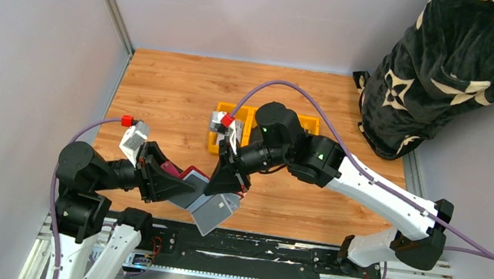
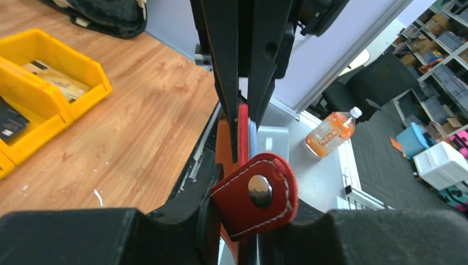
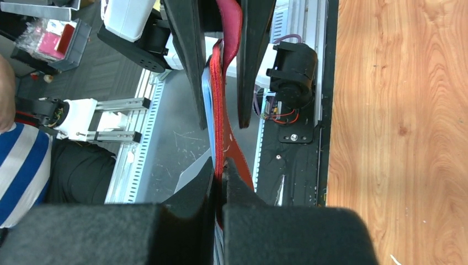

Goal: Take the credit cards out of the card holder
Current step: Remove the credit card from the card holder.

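The card holder [image 1: 172,169] is held in the air at lower centre of the top view. Its long axis slants from upper left to lower right, pale sleeves [image 1: 216,210] at the lower end. The right end effector [image 3: 219,182] is pinched closed on its red edge. The left end effector [image 2: 251,221] straddles the snap tab [image 2: 256,193] — clamped or not, I cannot tell.

Nothing legible — not one word or number I can read.
From my left wrist, the orange bottle [image 2: 330,132] on the grey metal surface carries a label, but its print is too blurred to read; the credit cards [image 2: 55,80] lying in the yellow bin [image 2: 91,91] show only marks too small to make out.
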Controlling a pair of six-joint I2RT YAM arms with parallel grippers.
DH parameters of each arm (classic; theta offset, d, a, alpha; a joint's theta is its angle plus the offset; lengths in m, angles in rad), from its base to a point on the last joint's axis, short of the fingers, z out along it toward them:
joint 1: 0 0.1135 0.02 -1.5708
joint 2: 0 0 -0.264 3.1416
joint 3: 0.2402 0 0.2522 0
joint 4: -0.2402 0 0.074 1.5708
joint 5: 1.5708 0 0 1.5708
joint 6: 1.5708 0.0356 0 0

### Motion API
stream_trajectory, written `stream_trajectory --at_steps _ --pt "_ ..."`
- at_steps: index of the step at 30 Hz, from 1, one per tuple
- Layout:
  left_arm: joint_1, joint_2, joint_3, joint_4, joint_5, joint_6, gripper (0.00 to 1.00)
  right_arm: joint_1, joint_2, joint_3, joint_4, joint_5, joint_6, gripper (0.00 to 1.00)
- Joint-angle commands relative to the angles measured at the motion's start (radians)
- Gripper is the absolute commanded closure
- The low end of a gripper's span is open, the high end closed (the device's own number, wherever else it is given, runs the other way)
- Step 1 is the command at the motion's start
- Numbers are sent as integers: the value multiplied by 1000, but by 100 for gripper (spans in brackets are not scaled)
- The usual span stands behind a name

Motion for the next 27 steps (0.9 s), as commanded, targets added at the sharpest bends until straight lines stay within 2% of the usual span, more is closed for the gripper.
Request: stream_trajectory --at_steps 1,4,9,11,13,14,16,19,21,24,27 --pt "1 -30 -18 -47 69 27 67 -9 29 108 -106 -35 -81 100" --pt "1 -40 -12 -66 81 47 68 -15 38 140 -150 -31 -110 100" --pt "1 -31 -2 -72 91 41 92 -16 41 170 -178 -50 -146 100" --pt "1 -24 9 -72 86 35 97 -16 42 173 -182 -56 -156 94" --pt "1 -16 17 -73 82 27 100 -16 42 173 -179 -68 -164 93" --pt "1 -9 20 -75 82 22 100 -17 42 172 -177 -72 -167 90" --pt "1 1 26 -74 77 14 100 -21 35 171 -177 -61 -172 75" --pt "1 7 33 -45 24 -14 100 -51 5 170 -167 48 -146 57" --pt "1 1 23 7 -61 -70 100 -85 -42 154 -123 182 -85 51" --pt "1 -14 5 61 -208 -130 100 -114 -166 48 59 374 35 43" --pt "1 -13 -15 79 -312 -161 100 -114 -296 -132 262 451 178 37"
